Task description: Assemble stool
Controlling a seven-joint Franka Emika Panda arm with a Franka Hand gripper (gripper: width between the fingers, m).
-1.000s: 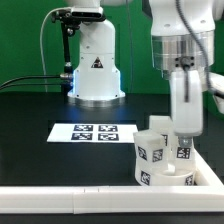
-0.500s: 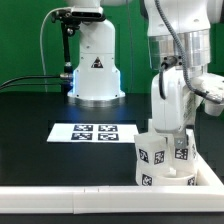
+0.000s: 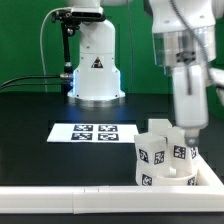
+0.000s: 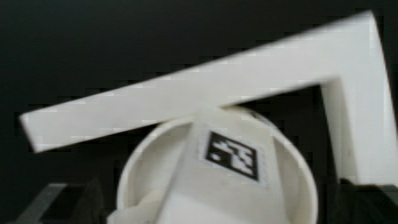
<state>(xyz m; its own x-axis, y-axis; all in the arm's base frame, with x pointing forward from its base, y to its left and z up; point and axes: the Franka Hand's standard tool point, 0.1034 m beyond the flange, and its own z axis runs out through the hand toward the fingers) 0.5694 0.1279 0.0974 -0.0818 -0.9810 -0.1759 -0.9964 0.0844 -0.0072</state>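
In the exterior view, the arm comes down from the top edge at about 1 o'clock, and its gripper [image 3: 187, 128] drops in front of the right-hand upright leg of the stool [image 3: 160, 157]; a grey fingertip shows against the top of that leg, but it cannot be told whether the jaws are wide, narrow or holding a part. The stool stands at about 4 o'clock in the frame, white and chunky, its short legs pointing up with black-and-white square tags on their faces; the seat beneath them is plainly visible just behind the white rail [image 3: 70, 195] that runs along the near edge of the black table [image 3: 30, 120]. The stool sits just beside that rail and near the frame's right edge. The marker board [image 3: 93, 131] lies flat near the centre, just to the stool's left, with bare black table lying open toward 9 o'clock. The robot base [image 3: 96, 68] stands at 12 o'clock, well apart from the stool.

In the wrist view, the picture is soft and close. A rounded white leg [image 4: 210, 170] with one square tag fills the 6 o'clock area, cut off by the lower edge. Behind it a white corner rail [image 4: 214, 85] bends across the frame over black table. Dark blurred shapes low at 5 and 7 o'clock may be the fingers; their gap cannot be judged.
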